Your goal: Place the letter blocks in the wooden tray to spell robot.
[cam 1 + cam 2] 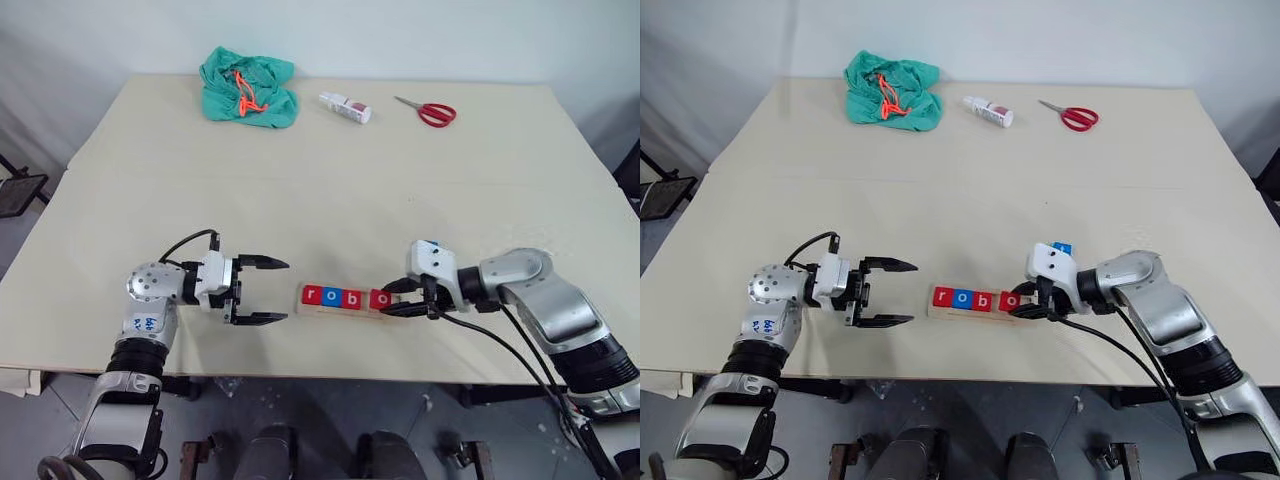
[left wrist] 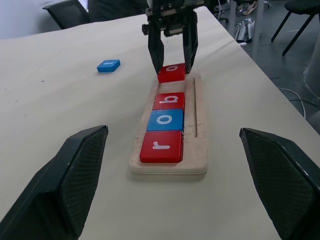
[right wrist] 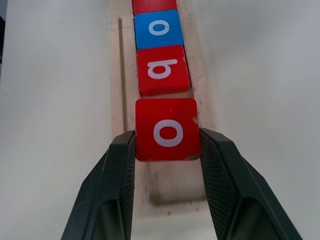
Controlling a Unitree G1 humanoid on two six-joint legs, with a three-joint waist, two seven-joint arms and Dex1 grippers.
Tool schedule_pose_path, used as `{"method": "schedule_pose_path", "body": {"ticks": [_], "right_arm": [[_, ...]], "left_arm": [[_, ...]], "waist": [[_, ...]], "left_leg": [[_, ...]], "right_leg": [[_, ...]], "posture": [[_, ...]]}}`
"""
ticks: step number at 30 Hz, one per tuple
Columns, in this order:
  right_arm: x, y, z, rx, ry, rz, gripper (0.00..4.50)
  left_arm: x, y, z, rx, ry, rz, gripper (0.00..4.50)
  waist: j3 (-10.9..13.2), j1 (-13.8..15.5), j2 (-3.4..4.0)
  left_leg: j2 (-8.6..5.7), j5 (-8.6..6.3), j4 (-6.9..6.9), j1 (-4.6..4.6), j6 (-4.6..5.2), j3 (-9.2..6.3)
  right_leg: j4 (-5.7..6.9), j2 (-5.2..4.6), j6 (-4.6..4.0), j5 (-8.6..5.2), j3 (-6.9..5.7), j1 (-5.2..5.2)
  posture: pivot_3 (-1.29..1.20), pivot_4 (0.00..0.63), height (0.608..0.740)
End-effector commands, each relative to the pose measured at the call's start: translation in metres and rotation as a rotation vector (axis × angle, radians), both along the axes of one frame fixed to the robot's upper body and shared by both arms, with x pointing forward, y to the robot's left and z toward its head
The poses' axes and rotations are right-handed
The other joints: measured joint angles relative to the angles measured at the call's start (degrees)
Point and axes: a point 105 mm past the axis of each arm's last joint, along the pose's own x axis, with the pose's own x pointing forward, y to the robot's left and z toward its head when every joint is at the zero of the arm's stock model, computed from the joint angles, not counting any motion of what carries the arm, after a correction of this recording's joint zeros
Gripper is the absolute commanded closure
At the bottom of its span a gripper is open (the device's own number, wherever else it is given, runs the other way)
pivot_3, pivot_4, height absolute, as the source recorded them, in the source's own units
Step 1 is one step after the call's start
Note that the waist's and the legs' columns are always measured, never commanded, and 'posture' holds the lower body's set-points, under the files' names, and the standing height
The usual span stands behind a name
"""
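Wooden tray lying near the front edge of the counter, between the two grippers, with bare counter stretching wide behind it. Holding three letter blocks flat in a row: red r, blue o, red b. Fourth block, red o, being pinched by its two sides in the jaws of the right gripper, over the tray's groove just past the b; still free room at that end of the tray. Fifth block, blue, lying loose on the counter, well apart from the tray. Left gripper hovering just beside the tray's r end, jaws spread wide and holding nothing. Sitting along the far edge: one green cloth, one small bottle, one pair of red scissors.
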Motion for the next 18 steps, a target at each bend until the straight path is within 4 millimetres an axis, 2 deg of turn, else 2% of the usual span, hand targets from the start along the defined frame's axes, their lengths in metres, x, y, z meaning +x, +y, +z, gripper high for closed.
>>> {"method": "schedule_pose_path", "body": {"ticks": [1, 16, 18], "right_arm": [[0.005, 0.005, 0.007, 0.0, -0.045, 0.02, 3.04], [0.004, 0.014, 0.002, -0.014, -0.04, 0.059, 3.04], [0.004, 0.013, 0.002, -0.022, -0.041, 0.058, 2.32]], "left_arm": [[0.0, 0.0, 0.009, -0.006, -0.049, 0.002, 0.0], [-0.003, 0.002, 0.008, -0.016, -0.056, 0.032, 0.0], [-0.003, 0.002, 0.008, -0.016, -0.056, 0.035, 0.0]], "waist": [[0.0, -0.04, 0.0], [0.0, -0.01, 0.0], [0.0, -0.01, 0.0]], "left_leg": [[0.0, 0.0, 0.0, 0.0, 0.0, 0.0], [0.0, 0.0, 0.0, 0.0, 0.0, -0.01], [0.0, 0.0, 0.0, 0.0, 0.0, -0.01]], "right_leg": [[0.0, 0.0, 0.0, 0.0, 0.0, 0.0], [0.02, 0.0, 0.0, 0.0, 0.0, -0.01], [0.02, 0.0, 0.0, 0.0, 0.0, 0.0]], "posture": [[0.0, 0.15, 0.74], [0.0, 0.15, 0.74], [0.0, 0.15, 0.74]]}}
